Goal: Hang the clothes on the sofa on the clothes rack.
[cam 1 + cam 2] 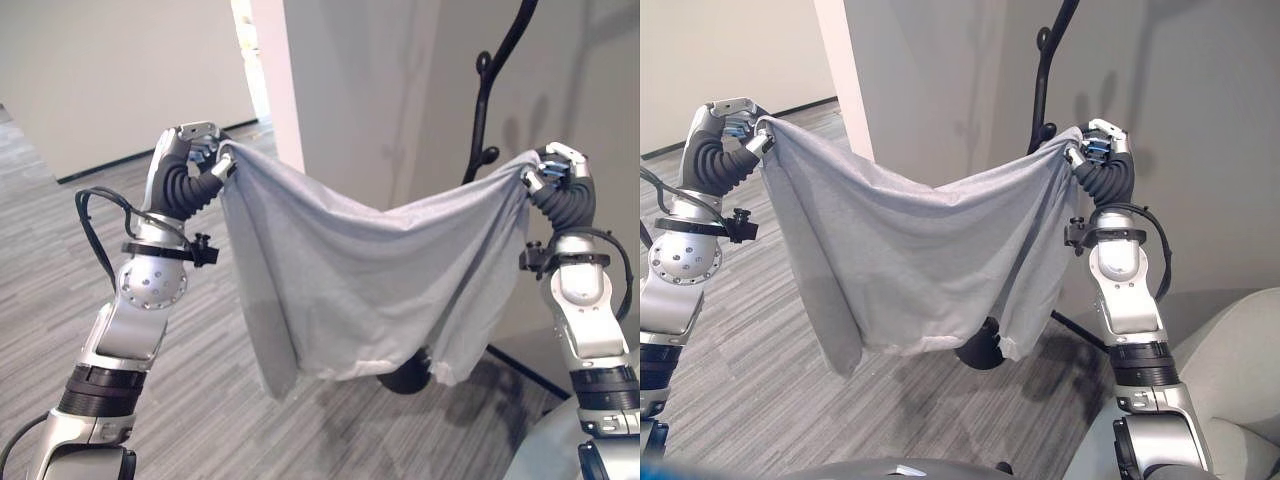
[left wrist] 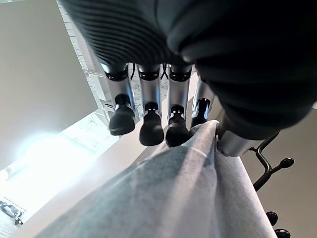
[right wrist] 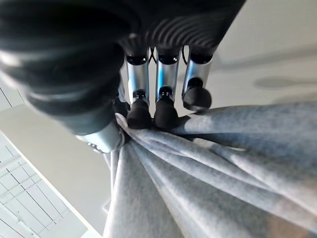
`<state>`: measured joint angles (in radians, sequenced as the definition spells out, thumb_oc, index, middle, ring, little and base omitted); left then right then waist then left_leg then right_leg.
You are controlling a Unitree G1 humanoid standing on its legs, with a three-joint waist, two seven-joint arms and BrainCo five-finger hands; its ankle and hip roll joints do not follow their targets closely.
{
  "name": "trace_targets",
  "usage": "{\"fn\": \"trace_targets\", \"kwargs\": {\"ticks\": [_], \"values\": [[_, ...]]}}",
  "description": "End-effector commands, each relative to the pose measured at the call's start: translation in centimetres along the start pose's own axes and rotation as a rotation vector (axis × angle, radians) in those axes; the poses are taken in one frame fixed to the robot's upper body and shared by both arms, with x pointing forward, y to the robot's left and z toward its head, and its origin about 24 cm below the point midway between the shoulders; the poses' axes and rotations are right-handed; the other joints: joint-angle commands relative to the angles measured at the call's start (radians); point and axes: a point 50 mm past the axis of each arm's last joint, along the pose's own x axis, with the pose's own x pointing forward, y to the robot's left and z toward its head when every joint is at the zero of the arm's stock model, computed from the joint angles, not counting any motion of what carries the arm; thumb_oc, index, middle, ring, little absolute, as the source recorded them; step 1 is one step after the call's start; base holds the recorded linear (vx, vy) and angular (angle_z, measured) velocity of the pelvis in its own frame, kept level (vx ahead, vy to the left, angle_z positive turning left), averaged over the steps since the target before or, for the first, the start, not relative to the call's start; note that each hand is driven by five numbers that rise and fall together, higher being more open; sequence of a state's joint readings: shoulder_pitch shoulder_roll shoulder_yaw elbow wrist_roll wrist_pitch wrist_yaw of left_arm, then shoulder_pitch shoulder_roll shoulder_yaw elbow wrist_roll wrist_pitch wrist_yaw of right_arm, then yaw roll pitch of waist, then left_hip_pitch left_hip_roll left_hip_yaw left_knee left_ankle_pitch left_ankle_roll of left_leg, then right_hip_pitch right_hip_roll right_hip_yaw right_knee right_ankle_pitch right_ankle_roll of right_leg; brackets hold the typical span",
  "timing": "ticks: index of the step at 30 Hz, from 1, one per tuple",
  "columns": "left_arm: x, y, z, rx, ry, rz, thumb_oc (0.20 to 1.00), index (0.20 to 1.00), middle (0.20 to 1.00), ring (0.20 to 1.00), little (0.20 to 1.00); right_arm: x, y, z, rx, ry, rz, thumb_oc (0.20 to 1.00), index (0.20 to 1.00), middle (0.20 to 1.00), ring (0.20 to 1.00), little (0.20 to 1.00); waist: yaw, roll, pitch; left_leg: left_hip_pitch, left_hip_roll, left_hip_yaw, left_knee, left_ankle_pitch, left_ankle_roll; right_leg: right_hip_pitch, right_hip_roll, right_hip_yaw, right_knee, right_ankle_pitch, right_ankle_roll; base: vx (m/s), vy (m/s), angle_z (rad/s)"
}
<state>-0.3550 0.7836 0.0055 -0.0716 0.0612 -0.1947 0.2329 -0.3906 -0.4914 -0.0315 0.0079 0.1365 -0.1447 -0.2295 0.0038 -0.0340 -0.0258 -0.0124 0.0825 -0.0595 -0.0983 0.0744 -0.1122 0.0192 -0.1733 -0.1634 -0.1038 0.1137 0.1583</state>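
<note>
Cloth, a grey garment (image 1: 360, 280), is seen in the eye views stretched in the air between the left robot hand (image 1: 205, 150) and the right robot hand (image 1: 555, 165), sagging in the middle in front of the black clothes rack (image 1: 485, 90), with grey sofa (image 1: 1230, 350) at the lower right. In the left wrist view a top corner is pinched between fingers (image 2: 148, 124) and thumb; in the right wrist view the other corner is clenched likewise. The carrying step is judged to be in hand: next the garment must be lifted over a rack hook before release.

grey cloth (image 1: 360, 280) stretched across the front, black clothes rack (image 1: 487, 110) behind it, open floor (image 1: 60, 260) left
</note>
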Motion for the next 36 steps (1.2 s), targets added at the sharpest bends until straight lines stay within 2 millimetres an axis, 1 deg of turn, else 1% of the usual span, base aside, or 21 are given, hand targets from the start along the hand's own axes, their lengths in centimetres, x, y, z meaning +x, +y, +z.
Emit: {"fn": "trace_targets", "kwargs": {"ticks": [1,8,18,25,29,31,32,36], "values": [[-0.7,2.6,-1.6,-0.119,0.081,0.255,0.200,0.200,0.200,0.200,0.200,2.9,-1.5,0.5,-0.127,-0.025,-0.009,0.200,0.200,0.200,0.200,0.200,0.026,0.034,0.018,0.029,-0.027,0.097,0.036,-0.068,0.023,0.054,-0.008,-0.029,0.017,-0.145,0.027,0.02,-0.040,-0.09],[-0.1,2.6,-1.2,-0.108,0.060,0.249,0.200,0.200,0.200,0.200,0.200,3.1,-1.4,1.0,-0.121,-0.047,-0.013,0.200,0.200,0.200,0.200,0.200,0.019,0.035,0.017,0.055,-0.016,0.092,0.022,-0.063,0.018,0.079,0.002,-0.035,0.017,-0.159,0.022,0.04,-0.032,0.00],[0.4,2.6,-0.9,-0.103,0.043,0.237,0.200,0.200,0.200,0.200,0.200,3.3,-1.4,2.0,-0.105,-0.091,-0.016,0.200,0.200,0.200,0.200,0.200,0.019,0.032,0.012,0.058,-0.015,0.091,0.019,-0.068,0.021,0.091,-0.004,-0.047,0.017,-0.159,0.025,0.05,0.006,0.09],[0.4,2.9,-0.9,-0.082,0.043,0.234,0.200,0.200,0.200,0.200,0.200,3.2,-1.5,2.3,-0.116,-0.106,-0.020,0.200,0.200,0.200,0.200,0.200,0.020,0.028,0.002,0.065,-0.017,0.095,0.018,-0.078,0.026,0.097,-0.011,-0.047,0.017,-0.159,0.030,0.05,0.011,0.03],[0.4,3.2,-0.7,-0.062,0.034,0.243,0.200,0.200,0.200,0.200,0.200,3.2,-1.9,3.6,-0.128,-0.170,-0.051,0.200,0.200,0.200,0.200,0.200,0.015,0.029,-0.004,0.070,-0.017,0.099,0.017,-0.083,0.029,0.100,-0.016,-0.046,0.017,-0.161,0.034,0.04,0.009,0.00],[0.4,3.6,-0.3,-0.043,0.014,0.254,0.200,0.200,0.200,0.200,0.200,3.0,-2.6,4.6,-0.135,-0.218,-0.097,0.200,0.200,0.200,0.200,0.200,0.009,0.033,-0.009,0.075,-0.020,0.105,0.016,-0.088,0.031,0.101,-0.019,-0.042,0.017,-0.161,0.036,0.04,0.025,0.00],[0.4,3.6,-0.3,-0.043,0.014,0.254,0.200,0.200,0.200,0.200,0.200,3.0,-2.6,4.6,-0.136,-0.218,-0.098,0.200,0.200,0.200,0.200,0.200,0.010,0.033,-0.009,0.075,-0.020,0.105,0.016,-0.088,0.032,0.101,-0.019,-0.042,0.017,-0.161,0.036,0.03,0.027,-0.01],[0.3,4.4,0.1,-0.035,-0.006,0.306,0.200,0.200,0.200,0.200,0.200,2.6,-3.7,5.8,-0.136,-0.277,-0.164,0.200,0.200,0.200,0.200,0.200,0.002,0.036,-0.017,0.082,-0.022,0.110,0.015,-0.094,0.036,0.104,-0.024,-0.040,0.017,-0.160,0.040,0.02,0.025,-0.01]]}}
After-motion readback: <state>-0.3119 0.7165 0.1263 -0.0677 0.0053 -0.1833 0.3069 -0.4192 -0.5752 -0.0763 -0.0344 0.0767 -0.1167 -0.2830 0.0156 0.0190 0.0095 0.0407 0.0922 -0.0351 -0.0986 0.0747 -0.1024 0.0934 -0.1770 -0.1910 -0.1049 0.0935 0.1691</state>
